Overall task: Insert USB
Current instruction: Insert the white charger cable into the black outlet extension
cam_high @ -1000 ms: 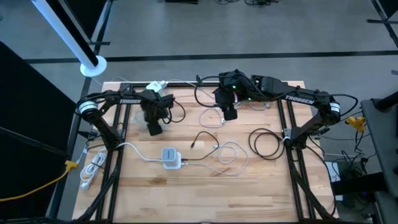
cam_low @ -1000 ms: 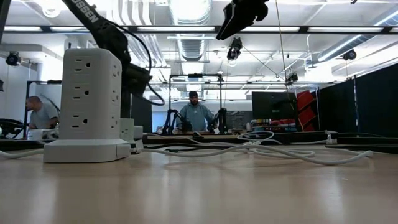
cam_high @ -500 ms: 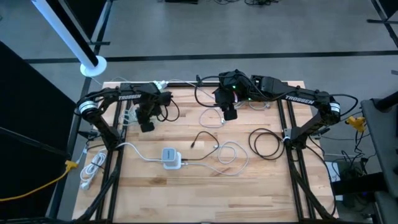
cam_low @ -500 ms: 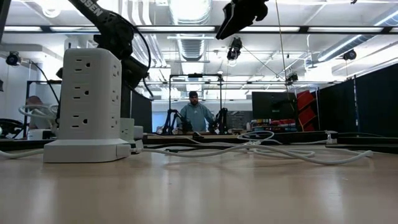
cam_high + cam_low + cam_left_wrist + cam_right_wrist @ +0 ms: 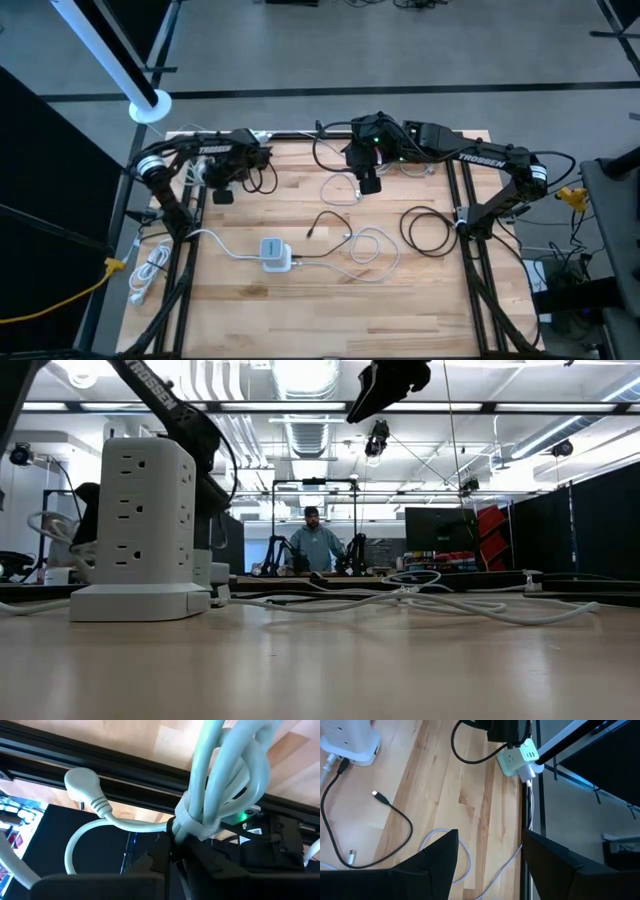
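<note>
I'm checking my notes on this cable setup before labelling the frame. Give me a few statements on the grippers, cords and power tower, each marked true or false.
1. The left gripper is shut on the bundled white cord. True.
2. The right gripper holds the black USB cable. False: it is open and empty above the table, with the cable lying loose on the wood.
3. The white power tower stands upright on the table. True.
4. The left gripper hangs over the table's middle. False: it is at the table's far left edge.
</note>
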### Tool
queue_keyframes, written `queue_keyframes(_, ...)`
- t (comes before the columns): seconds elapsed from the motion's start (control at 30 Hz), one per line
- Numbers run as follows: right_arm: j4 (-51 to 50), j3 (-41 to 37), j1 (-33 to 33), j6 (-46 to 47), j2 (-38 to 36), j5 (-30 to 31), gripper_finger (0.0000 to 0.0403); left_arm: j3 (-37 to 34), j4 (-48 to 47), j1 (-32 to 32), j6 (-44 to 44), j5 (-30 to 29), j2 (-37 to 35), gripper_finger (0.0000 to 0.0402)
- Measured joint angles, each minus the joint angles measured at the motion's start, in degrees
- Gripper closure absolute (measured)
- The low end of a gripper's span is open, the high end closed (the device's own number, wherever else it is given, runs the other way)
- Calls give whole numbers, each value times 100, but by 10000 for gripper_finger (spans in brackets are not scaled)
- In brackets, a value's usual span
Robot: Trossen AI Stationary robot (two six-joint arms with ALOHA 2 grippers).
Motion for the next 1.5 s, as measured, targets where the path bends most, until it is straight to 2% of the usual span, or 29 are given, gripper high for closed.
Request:
queue_keyframes(0.13, -21, 0, 0, 0, 2, -57, 199, 0, -54, 125, -3, -45, 331, 377)
queue_keyframes(0.27, -29, 0, 0, 0, 2, -131, 198, -2, -62, 252, -196, -496, 604, 377)
queue_keyframes(0.37, -59, 0, 0, -2, 2, -131, 197, -4, -64, 350, -311, -558, 743, 377)
queue_keyframes(0.47, -65, 0, 0, -2, 4, -131, 198, -24, -63, 400, -353, -753, 820, 377)
queue_keyframes(0.6, -140, -9, -1, -1, 4, -225, 199, -24, -57, 417, -558, -1437, 844, 377)
queue_keyframes(0.73, -288, -14, 0, 79, 7, -284, 195, -24, -58, 464, -791, -1500, 835, 368)
queue_keyframes(0.8, -361, -15, 0, 142, 7, -283, 192, -24, -59, 497, -888, -1443, 835, 333)
queue_keyframes(0.93, -547, -17, 0, 151, 7, -283, 186, -24, -67, 519, -966, -1430, 832, 238)
queue_keyframes(1.07, -692, -17, -4, 151, 7, -280, 183, -24, -66, 519, -968, -1160, 832, 145)
queue_keyframes(1.17, -778, -20, -70, 144, -17, -282, 185, -23, -66, 492, -1116, -842, 797, 91)
queue_keyframes(1.3, -806, -22, -200, 119, -103, -282, 191, 17, -62, 345, -1639, -401, 527, 52)
queue_keyframes(1.5, -798, -22, -351, -11, -233, -282, 187, 201, 350, -100, -2042, -73, -525, 50)
